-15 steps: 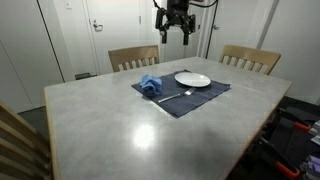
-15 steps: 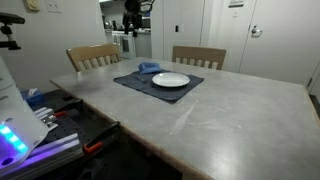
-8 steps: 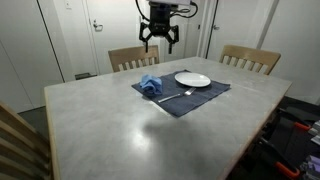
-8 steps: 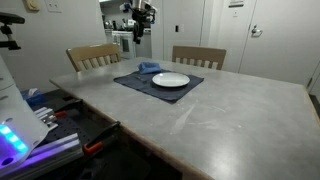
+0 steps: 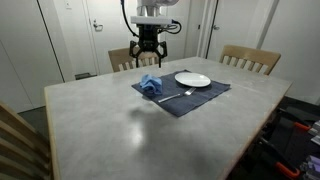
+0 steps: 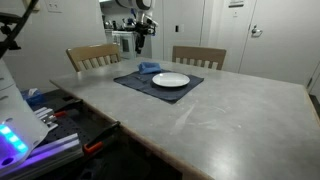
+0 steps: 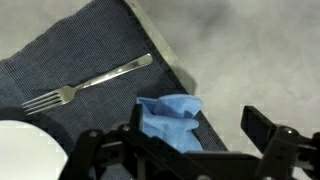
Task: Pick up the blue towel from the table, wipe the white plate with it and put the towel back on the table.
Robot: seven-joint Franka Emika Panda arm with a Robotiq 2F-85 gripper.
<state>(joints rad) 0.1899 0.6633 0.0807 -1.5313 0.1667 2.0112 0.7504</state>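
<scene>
The blue towel (image 5: 150, 84) lies crumpled on the near-left corner of a dark blue placemat (image 5: 190, 98); it also shows in an exterior view (image 6: 149, 68) and in the wrist view (image 7: 170, 120). The white plate (image 5: 192, 79) sits on the mat beside it, seen in an exterior view (image 6: 170, 80) and at the wrist view's corner (image 7: 25, 150). My gripper (image 5: 148, 60) hangs open and empty above the towel, fingers spread (image 7: 180, 140); it also shows in an exterior view (image 6: 141, 38).
A metal fork (image 7: 85, 85) lies on the mat next to the plate. The grey table (image 5: 130, 125) has wooden chairs (image 5: 250, 60) at its far side and one at the near corner (image 5: 15, 140). Doors and walls stand behind.
My gripper has moved sideways from above the plate's far side and come lower, ending over the blue towel. Towel, plate and fork have not moved.
</scene>
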